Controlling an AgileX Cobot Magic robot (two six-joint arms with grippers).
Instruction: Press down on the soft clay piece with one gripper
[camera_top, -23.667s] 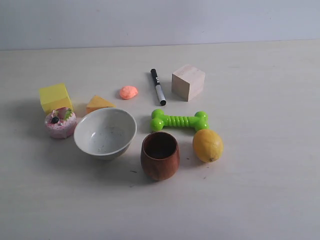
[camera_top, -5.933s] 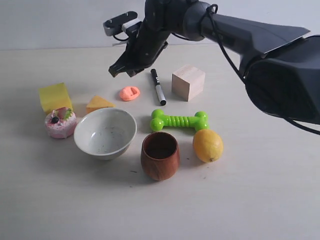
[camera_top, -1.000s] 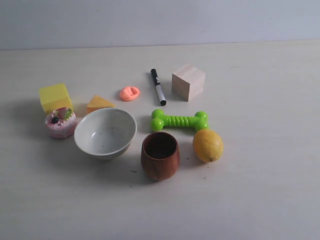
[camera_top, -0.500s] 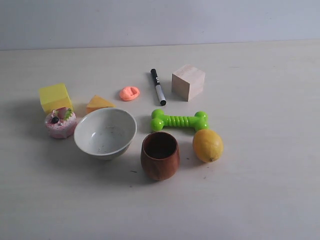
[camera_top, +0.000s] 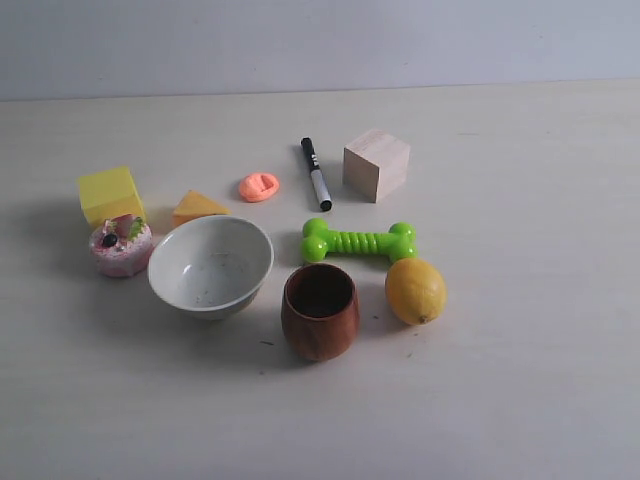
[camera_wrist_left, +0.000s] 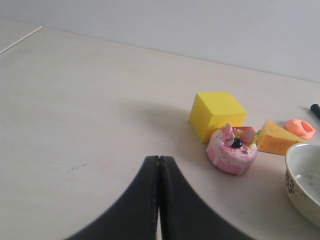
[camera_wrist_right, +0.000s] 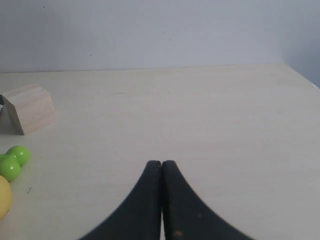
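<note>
No legible text, number, brand or sign in any view. Marker: small pale marks on the black cap end, possibly print, too small and blurred to read in the exterior view. Left wrist view shows only its tip, unreadable.

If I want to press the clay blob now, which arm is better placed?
Probably left. The soft clay piece lies on the left half of the exterior view, and the left gripper, shut, has it in its camera's view. From the right gripper, also shut, the wooden cube shows but no clay.
</note>
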